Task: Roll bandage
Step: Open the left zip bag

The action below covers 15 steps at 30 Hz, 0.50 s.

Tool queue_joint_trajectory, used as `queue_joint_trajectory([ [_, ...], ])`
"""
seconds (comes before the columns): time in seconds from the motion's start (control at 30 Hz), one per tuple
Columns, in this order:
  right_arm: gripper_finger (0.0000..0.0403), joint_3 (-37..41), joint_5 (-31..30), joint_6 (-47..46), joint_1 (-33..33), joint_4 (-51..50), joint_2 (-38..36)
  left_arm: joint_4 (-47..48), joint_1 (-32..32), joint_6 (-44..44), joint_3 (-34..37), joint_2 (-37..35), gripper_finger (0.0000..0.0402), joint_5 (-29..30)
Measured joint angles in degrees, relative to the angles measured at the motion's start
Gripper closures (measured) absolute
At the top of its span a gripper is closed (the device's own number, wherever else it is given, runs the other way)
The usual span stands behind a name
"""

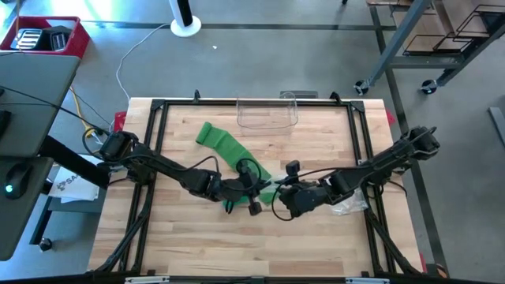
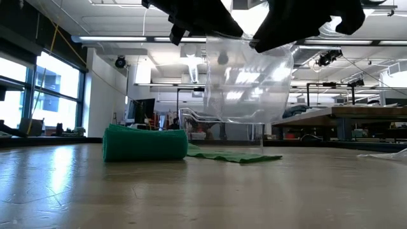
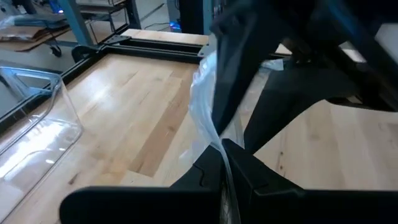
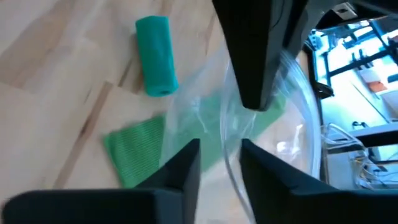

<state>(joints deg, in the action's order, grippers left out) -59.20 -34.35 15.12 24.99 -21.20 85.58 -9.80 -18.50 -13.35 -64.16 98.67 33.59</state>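
Bandage [image 1: 237, 154] is not what the grippers have hold of right now, folks. The left gripper [image 3: 224, 154] is clenched tight, pinching a fold of clear plastic wrapper [image 2: 248, 83]. The right gripper [image 4: 221, 158] meets it nose to nose over the middle of the table [image 1: 197, 244]. Its fingers [image 4: 183, 165] stand parted with the same film running between them, and whether they press it I cannot tell. The low view shows the wrapper hanging off the wood, ballooning down from the two tools. Step outward and there is the green bandage lying on the table beneath and behind them. Its rolled end [image 4: 157, 56] rests on its side well off toward the far left. A flat loose tail [image 4: 137, 149] trails back from it across the boards to just under the grippers. Further out, near the far edge, sits a clear container [image 1: 268, 114], apart from everything. My read: the rolling is only partly done, and this is a side step of dealing with the wrapper. Next, I judge, the plastic has to be set aside, clear of the strip. Then one gripper must pin the tail while the other winds the roll along it. Watch that film, though. It is limp and clingy, and it could drag the tail askew.
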Motion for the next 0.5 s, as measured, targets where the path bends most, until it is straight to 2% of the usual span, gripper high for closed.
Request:
queue_joint_trajectory([
  [0.1, 0.0351, 0.0, 0.3, -1.4, 0.0, 0.0, -0.1, -0.9, 0.1, -0.3, 0.0, 0.0, 0.0399, -0.1],
  [0.2, 0.0394, 0.0, 0.5, -1.1, 0.0, -0.4, 0.0, -0.9, 0.4, -0.2, 0.0, -0.1, 0.0379, 0.0],
  [0.37, 0.0399, 0.0, 1.8, -0.7, 0.0, -1.2, 0.0, -0.9, 1.4, 0.4, 0.0, -1.1, 0.0312, -0.6],
  [0.5, 0.0399, 0.0, 5.1, 1.4, 0.0, -2.0, 0.0, -0.8, 2.9, 1.1, 0.0, -2.1, 0.0258, -5.6],
])
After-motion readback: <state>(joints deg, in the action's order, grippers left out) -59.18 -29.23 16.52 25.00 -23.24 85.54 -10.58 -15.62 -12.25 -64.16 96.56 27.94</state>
